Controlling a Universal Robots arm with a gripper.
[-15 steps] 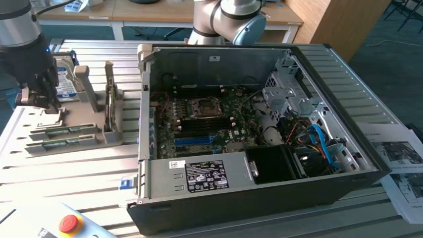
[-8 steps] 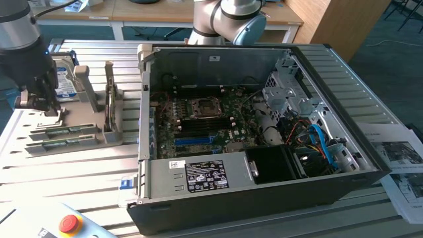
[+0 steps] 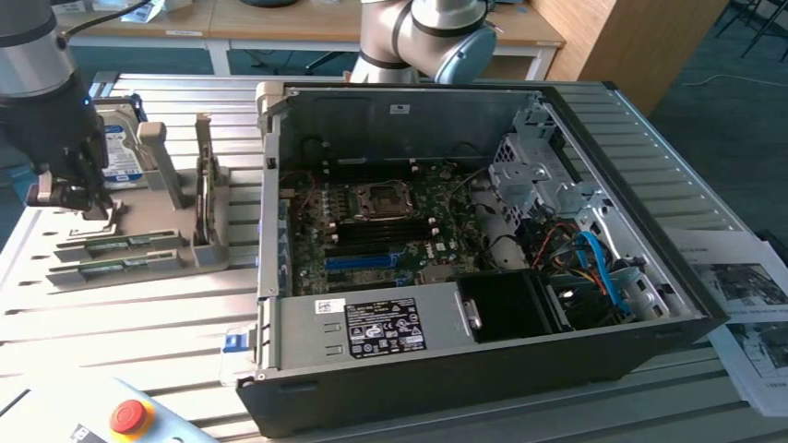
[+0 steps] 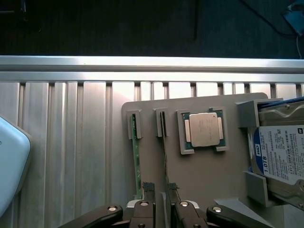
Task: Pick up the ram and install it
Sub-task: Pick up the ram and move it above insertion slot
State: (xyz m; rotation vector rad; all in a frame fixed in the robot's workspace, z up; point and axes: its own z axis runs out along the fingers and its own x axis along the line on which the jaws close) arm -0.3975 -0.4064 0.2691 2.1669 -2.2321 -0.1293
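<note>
Two ram sticks stand on edge in slots of a grey holder tray (image 4: 199, 175). One ram stick (image 4: 137, 156) shows its green edge; the other (image 4: 164, 142) looks darker. In the exterior view the sticks (image 3: 129, 242) (image 3: 121, 267) lie at the tray's near end. My gripper (image 4: 160, 187) hovers over the tray, open, its fingertips (image 4: 148, 186) apart with the darker stick's line running between them. Nothing is held. In the exterior view the gripper (image 3: 77, 198) hangs at the far left, above the tray.
The tray also carries a square silver CPU (image 4: 204, 130) and a hard drive (image 4: 280, 152). An open computer case (image 3: 468, 277) with its motherboard (image 3: 382, 231) fills the table's middle. A white pendant with a red button (image 3: 129, 415) lies at the front; papers (image 3: 751, 295) lie on the exterior view's right.
</note>
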